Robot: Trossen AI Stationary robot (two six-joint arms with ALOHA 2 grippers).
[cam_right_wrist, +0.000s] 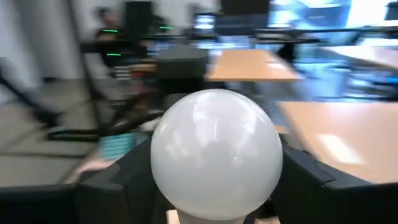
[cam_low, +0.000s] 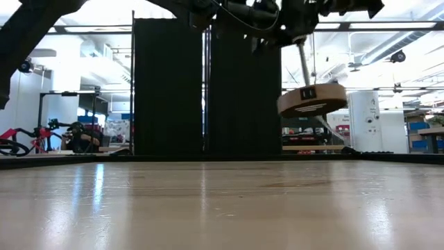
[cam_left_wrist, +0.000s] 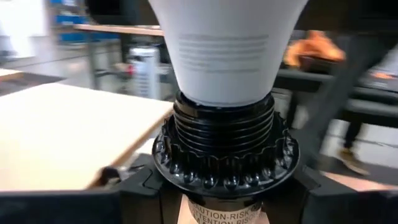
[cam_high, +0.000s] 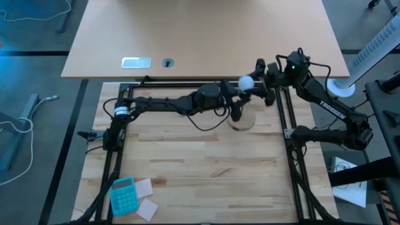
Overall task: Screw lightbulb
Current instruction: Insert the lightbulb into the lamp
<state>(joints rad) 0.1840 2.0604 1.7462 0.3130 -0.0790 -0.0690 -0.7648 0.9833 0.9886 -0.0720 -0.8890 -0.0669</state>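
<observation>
The white lightbulb (cam_high: 246, 82) stands with its neck (cam_left_wrist: 224, 62) in the black ribbed socket (cam_left_wrist: 224, 143) of a stand. The stand's round wooden disc (cam_low: 312, 99) hangs tilted in the air on its thin post (cam_low: 303, 64), well above the table. My left gripper (cam_high: 236, 95) reaches in from the table's left and is shut on the socket. My right gripper (cam_high: 261, 80) comes from the right at the far edge, its fingers on either side of the bulb's globe (cam_right_wrist: 214, 152). My left gripper pinches the socket between its two fingers (cam_left_wrist: 140, 186), on the sides just under the ribbed collar (cam_left_wrist: 224, 171). It comes level from the table's left. The stand is lifted clear, with post and disc hanging below. My right gripper has the bulb's round globe between its two fingers (cam_right_wrist: 121, 180), which lie against its two opposite sides (cam_right_wrist: 155, 168). It comes level from the table's right. The bulb stands upright in the socket, clear of the table.
A teal calculator (cam_high: 123, 194) and paper slips (cam_high: 145, 201) lie at the near left corner. Black frame rails (cam_high: 287, 125) run along the table's sides. A second tabletop (cam_high: 206, 37) lies beyond the far edge.
</observation>
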